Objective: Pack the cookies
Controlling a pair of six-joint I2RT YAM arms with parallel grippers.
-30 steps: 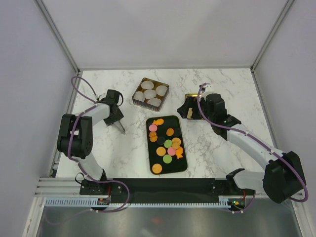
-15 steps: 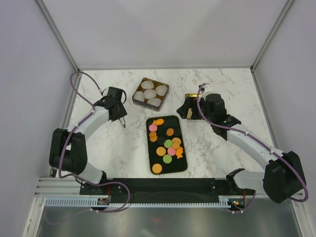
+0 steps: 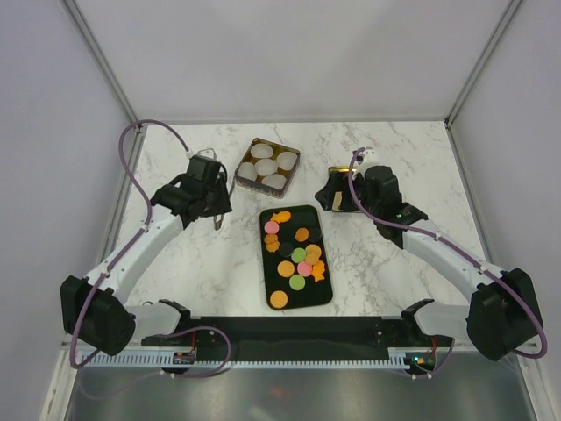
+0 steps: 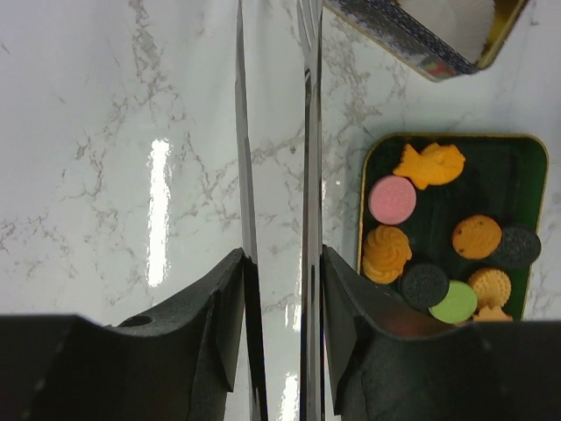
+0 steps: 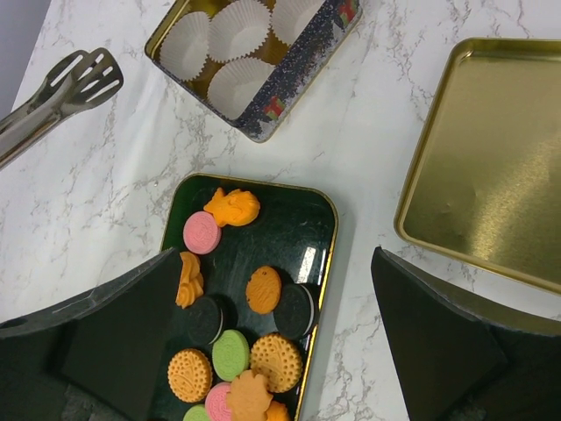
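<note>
The cookies [image 3: 294, 254], round and shaped pieces in orange, pink, green and dark brown, lie on a black tray [image 3: 326, 289] at the table's middle; they also show in the right wrist view [image 5: 263, 289]. My left gripper [image 3: 213, 206] hangs left of the tray, shut on metal tongs [image 4: 308, 132] whose two blades run between its jaws [image 4: 280, 263]. The tongs' tips [image 5: 66, 83] hover over bare marble. My right gripper [image 3: 331, 195] stands wide open above the tray's right side [image 5: 276, 263], holding nothing.
A square tin [image 3: 241, 181] with white paper cups [image 5: 237, 26] sits behind the tray. Its gold lid [image 5: 491, 158] lies to the right, partly under my right wrist. Grey walls close in the marble table [image 3: 175, 254].
My left gripper has narrowed onto the tongs and shifted a little right toward the tin while its arm stretched out. The right arm has not moved.
</note>
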